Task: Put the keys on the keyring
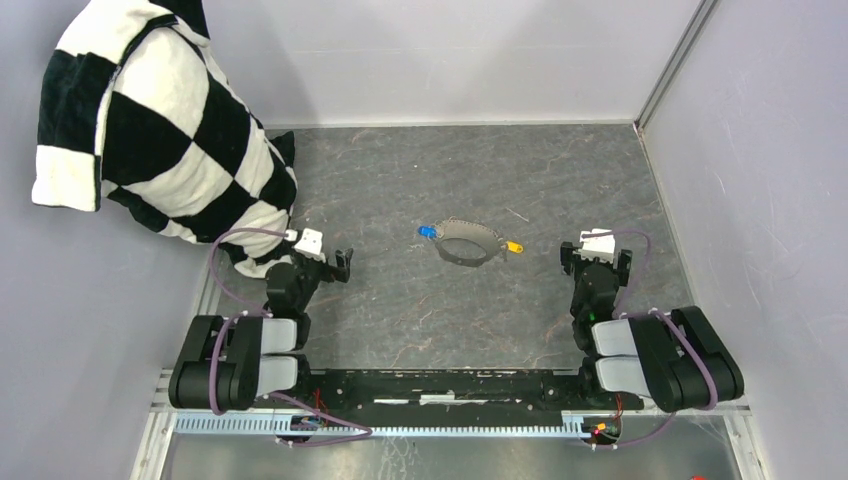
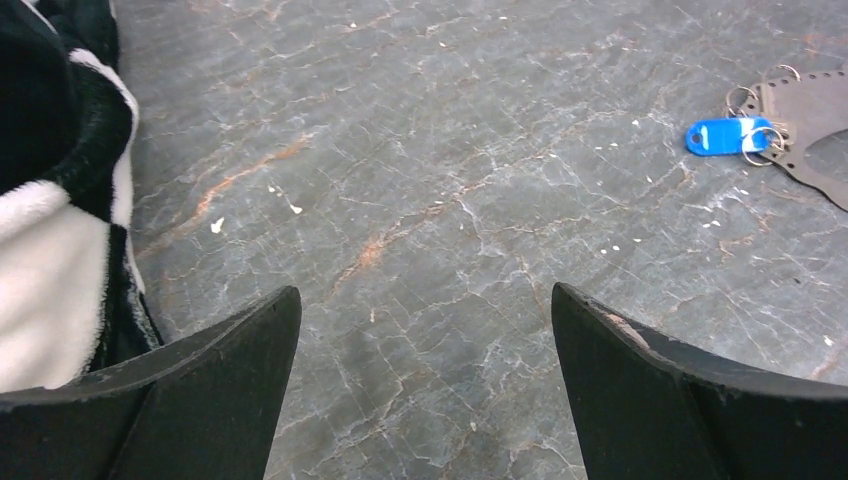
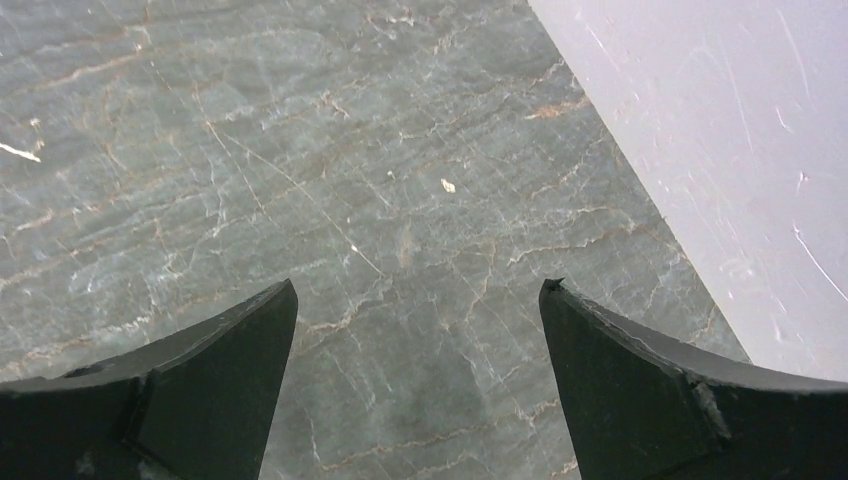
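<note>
The keyring [image 1: 468,243], a grey floppy loop, lies flat on the dark marbled table between the two arms. One of the keys, with a blue head [image 1: 428,232], lies at its left end, and another with a yellow head [image 1: 515,246] lies at its right end. Whether either is threaded on the loop I cannot tell. The left wrist view shows the blue head [image 2: 728,135] at the far right beside the keyring [image 2: 815,110]. My left gripper [image 1: 325,258] [image 2: 425,300] is open over bare table, left of the keyring. My right gripper [image 1: 595,262] [image 3: 418,290] is open and empty, right of it.
A black-and-white checkered cloth [image 1: 150,130] [image 2: 50,200] hangs over the back left corner, close to the left gripper. Pale walls enclose the table; the right wall [image 3: 720,150] stands near the right gripper.
</note>
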{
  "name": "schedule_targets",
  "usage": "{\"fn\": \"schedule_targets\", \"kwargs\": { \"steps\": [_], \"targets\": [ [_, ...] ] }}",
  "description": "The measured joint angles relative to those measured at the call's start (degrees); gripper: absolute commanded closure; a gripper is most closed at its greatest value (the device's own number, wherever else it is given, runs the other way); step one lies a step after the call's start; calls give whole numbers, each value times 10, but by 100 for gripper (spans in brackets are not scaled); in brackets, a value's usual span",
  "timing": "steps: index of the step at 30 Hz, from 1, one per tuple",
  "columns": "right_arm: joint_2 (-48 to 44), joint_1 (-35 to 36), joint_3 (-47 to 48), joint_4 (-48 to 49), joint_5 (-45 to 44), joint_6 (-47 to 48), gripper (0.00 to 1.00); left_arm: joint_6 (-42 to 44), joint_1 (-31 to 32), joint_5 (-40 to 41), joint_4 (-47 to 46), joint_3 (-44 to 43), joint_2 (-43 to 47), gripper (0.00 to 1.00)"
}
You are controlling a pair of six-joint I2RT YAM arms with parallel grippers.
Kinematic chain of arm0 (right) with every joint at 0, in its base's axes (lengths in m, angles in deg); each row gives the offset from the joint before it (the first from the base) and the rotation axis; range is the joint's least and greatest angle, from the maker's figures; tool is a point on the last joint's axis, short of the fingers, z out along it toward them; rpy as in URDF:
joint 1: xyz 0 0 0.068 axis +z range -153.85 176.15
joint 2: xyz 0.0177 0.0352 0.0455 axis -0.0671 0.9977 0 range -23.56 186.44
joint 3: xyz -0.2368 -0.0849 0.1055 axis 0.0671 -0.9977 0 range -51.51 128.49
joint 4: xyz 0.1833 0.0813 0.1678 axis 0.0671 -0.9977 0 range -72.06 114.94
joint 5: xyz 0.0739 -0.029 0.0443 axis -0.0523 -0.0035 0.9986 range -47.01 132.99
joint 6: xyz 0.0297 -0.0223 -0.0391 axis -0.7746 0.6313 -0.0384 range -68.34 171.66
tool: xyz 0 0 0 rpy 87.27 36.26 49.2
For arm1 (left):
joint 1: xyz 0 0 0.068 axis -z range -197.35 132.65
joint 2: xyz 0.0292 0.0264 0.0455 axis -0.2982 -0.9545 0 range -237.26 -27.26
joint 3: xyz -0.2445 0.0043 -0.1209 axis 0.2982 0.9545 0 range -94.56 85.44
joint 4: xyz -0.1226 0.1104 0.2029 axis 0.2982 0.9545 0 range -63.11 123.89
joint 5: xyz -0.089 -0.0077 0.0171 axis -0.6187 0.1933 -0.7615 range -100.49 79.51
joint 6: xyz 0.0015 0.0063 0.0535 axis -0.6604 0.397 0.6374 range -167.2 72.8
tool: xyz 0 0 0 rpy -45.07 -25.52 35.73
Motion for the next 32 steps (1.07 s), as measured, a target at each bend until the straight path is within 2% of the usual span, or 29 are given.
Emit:
{"fn": "schedule_targets", "kwargs": {
  "steps": [5,8,11,16,32],
  "targets": [
    [44,-1,0,95,16,9,2,-1,0,25,-141,9,-107,0],
    [59,-2,-1,147,33,18,2,-3,-1,34,-189,10,-173,0],
    [59,-7,-1,153,59,20,2,-5,-1,36,-184,2,-173,0],
    [59,-27,-1,152,92,20,2,-15,-8,52,-133,-80,-172,0],
    [59,-28,-1,152,111,21,2,-20,-10,63,-99,-83,-171,0]
  ]
}}
